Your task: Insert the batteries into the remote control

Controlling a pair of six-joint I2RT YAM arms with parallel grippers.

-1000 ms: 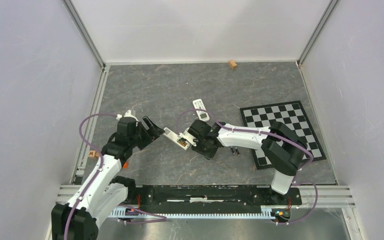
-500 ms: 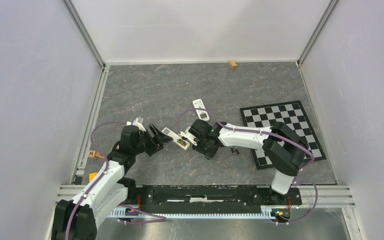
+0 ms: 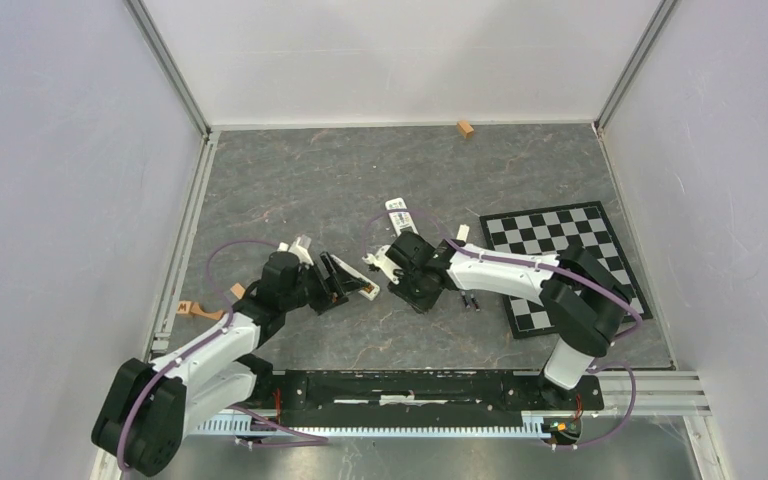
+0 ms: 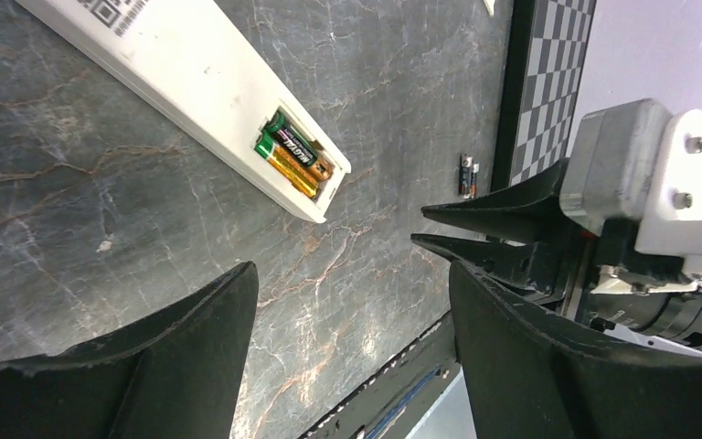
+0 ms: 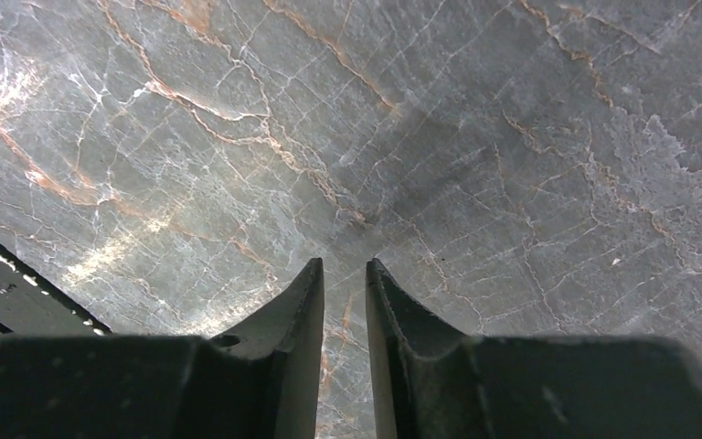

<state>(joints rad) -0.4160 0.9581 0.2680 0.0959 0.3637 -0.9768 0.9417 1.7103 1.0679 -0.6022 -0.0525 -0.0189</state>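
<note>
Chessboard mat (image 3: 563, 261) right of remote control (image 4: 192, 87); batteries (image 4: 292, 163) seated. Left pincer (image 4: 352, 302) wide, empty; right pincer (image 5: 344, 279) near-closed, empty.

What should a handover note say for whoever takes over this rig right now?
Left gripper: open, empty, hovering near the remote control.
Right gripper: nearly closed, holding nothing, over bare table.
Done: two batteries sit in the remote's open compartment.
Left: the cover is not on. Two spare batteries lie beside the checkered mat.
</note>
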